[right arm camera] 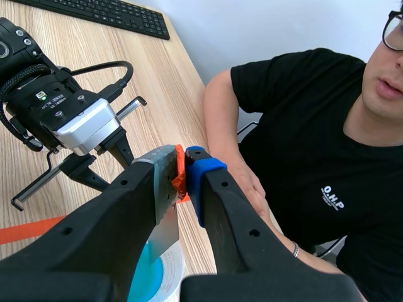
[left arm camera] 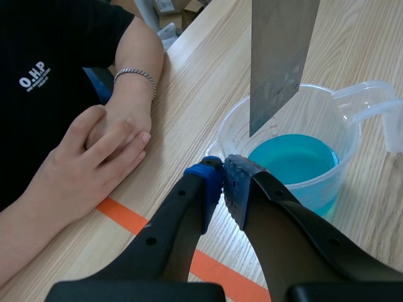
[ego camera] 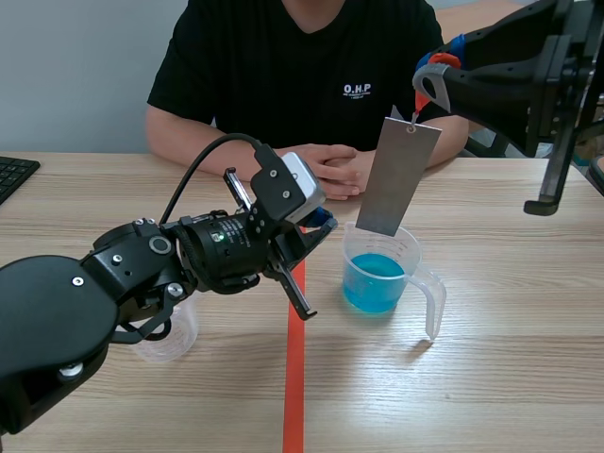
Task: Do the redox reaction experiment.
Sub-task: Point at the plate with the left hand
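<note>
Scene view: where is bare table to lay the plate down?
Bare table: right of the beaker, and the front, right of the tape line. Crowded: over the beaker, where the plate hangs, its left rim, by the left gripper, and behind, by the person's hands.

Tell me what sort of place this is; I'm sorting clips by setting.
Likely an office or lab desk: a wooden table, a keyboard at its edge, a metal plate hanging over a cup of blue liquid.
</note>
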You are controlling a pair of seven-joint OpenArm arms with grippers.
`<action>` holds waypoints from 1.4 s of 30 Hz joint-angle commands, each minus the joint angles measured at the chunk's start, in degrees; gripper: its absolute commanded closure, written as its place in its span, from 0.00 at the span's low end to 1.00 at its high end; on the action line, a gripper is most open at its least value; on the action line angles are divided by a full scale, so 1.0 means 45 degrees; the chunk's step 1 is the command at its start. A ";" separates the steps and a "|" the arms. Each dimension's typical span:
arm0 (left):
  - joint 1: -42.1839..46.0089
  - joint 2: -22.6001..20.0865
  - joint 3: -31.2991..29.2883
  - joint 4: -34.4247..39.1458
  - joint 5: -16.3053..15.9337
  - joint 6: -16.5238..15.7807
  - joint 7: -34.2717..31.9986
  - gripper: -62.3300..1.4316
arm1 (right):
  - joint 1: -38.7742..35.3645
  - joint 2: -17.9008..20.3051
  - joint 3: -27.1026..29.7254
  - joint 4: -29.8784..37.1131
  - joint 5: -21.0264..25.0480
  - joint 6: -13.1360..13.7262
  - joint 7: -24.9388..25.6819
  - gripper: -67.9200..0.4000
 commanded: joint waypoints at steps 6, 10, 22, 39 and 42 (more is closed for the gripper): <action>-0.0180 0.0073 -0.0053 0.0160 -0.0112 -0.0019 -0.0165 0.90 | 0.0185 0.0000 0.0097 0.0058 0.0199 -0.0087 0.0199 0.97; -0.0180 0.0073 -0.0053 0.0160 -0.0112 -0.0238 -0.0170 0.90 | 0.0185 0.0000 0.0097 0.0058 0.0384 -0.0087 0.0189 0.97; -0.0180 0.0063 -0.0053 0.0160 -0.0117 -0.0345 -0.0170 0.90 | 0.0185 0.0000 0.0097 0.0058 0.0384 -0.0087 0.0151 0.97; 0.1875 -0.4172 -0.0525 0.2934 -0.2152 0.0136 -0.0748 0.90 | 0.0185 0.0039 0.0107 0.0058 0.0432 -0.0087 -0.0219 0.97; 0.2914 -0.5581 -0.1200 0.3837 -0.3162 0.0141 -0.0738 0.90 | 0.0185 0.0039 0.0107 0.0058 0.0432 -0.0087 -0.0301 0.97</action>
